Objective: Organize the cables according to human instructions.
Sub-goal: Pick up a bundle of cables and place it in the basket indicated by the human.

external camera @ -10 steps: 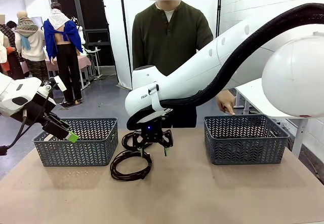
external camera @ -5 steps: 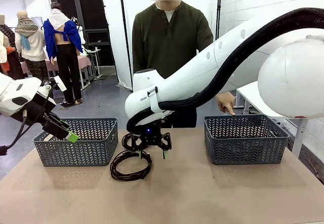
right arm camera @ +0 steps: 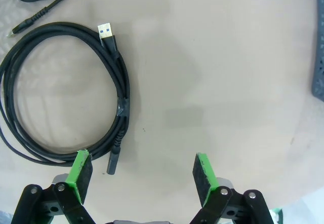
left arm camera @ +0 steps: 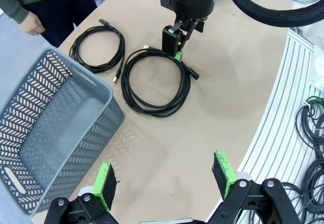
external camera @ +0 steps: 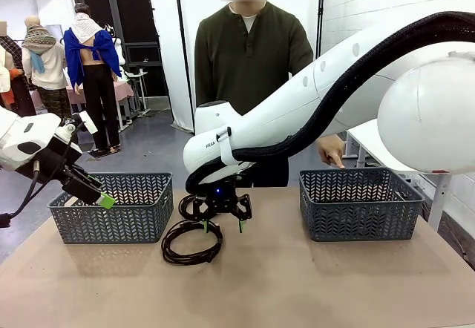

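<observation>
My left pincer (left arm camera: 164, 181) gapes wide above the table, grey basket (left arm camera: 76, 133) at nine o'clock. My right pincer (right arm camera: 143, 176) gapes wide too, coiled cable (right arm camera: 121, 107) lying at ten o'clock.

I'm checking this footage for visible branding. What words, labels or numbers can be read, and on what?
A small dark print on the right arm's white casing, just above the wrist: too small and blurred to read.
The cables, the left basket and the right basket: no print visible.
</observation>
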